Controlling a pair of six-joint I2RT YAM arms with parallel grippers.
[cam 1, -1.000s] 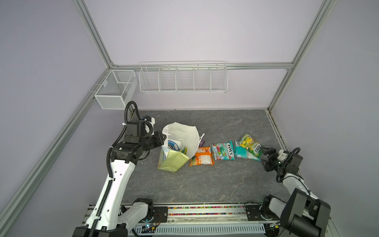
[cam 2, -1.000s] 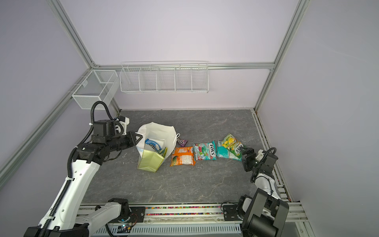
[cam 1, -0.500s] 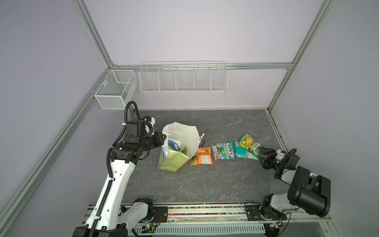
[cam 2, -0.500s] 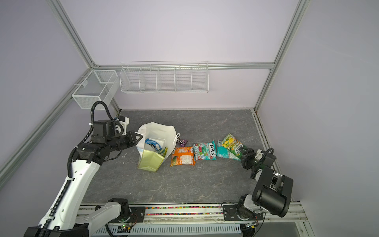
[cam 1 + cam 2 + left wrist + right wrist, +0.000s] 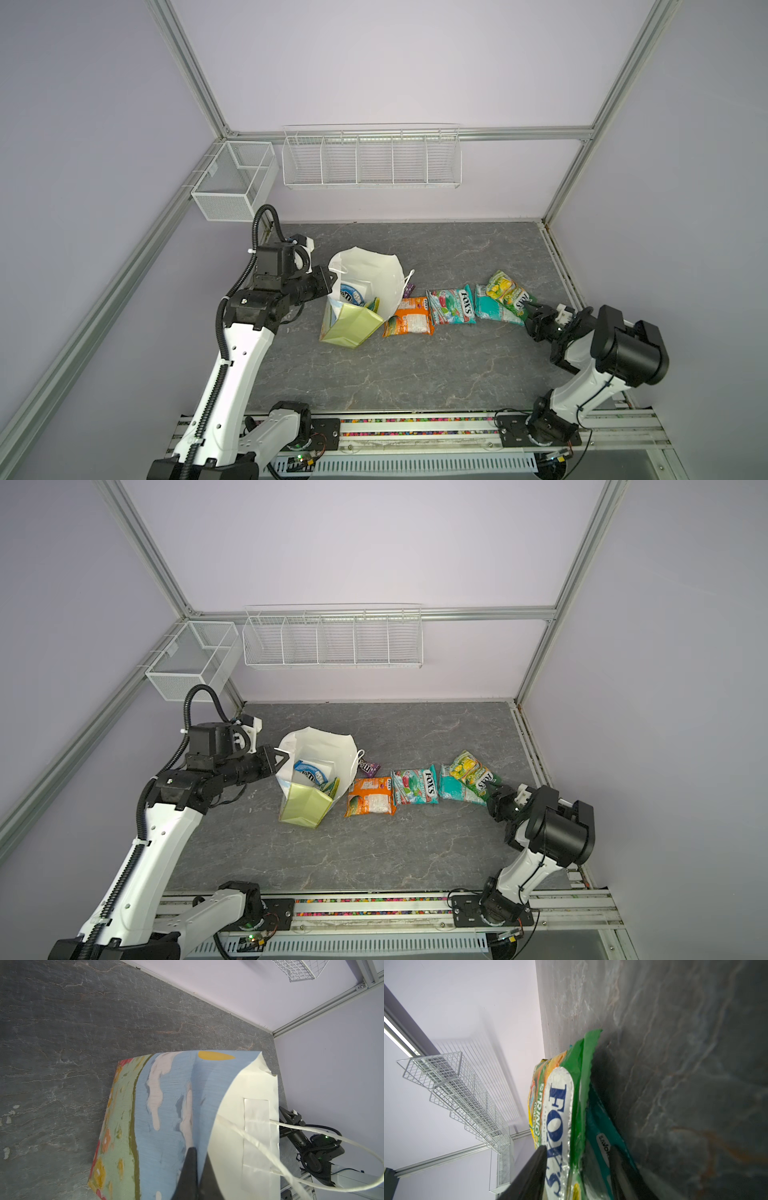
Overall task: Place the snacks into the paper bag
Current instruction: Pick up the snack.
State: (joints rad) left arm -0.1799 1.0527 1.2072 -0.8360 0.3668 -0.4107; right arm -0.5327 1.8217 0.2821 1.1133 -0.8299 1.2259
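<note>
Both top views: you have the bag (image 5: pixel 374 270) left of table (image 5: pixel 415 374) centre, its mouth gaping. The left gripper (image 5: pixel 330 276) sits on its 9 o'clock rim. A blue pack (image 5: pixel 351 293) lies inside. A row runs from the bag toward 3 o'clock: purple pack (image 5: pixel 370 766), orange pouch (image 5: pixel 409 322), red FOX'S pouch (image 5: pixel 451 307), then teal pouch (image 5: pixel 492 309) with the green FOX'S pouch (image 5: pixel 507 291) overlapping it. The right gripper (image 5: pixel 530 311) is at that pouch's 4 o'clock end.

Left wrist: your fingers (image 5: pixel 193 1159) are pressed together, pinching the bag wall (image 5: pixel 166 1095) at the rim, with the cord (image 5: pixel 311 1130) looping just beside.

Right wrist: your fingers (image 5: pixel 537 1159) are spread either side of the green FOX'S pouch (image 5: pixel 560 1105) end. One touches it and the other lies over the teal pouch (image 5: pixel 602 1126) — can't tell if it's clamped.
</note>
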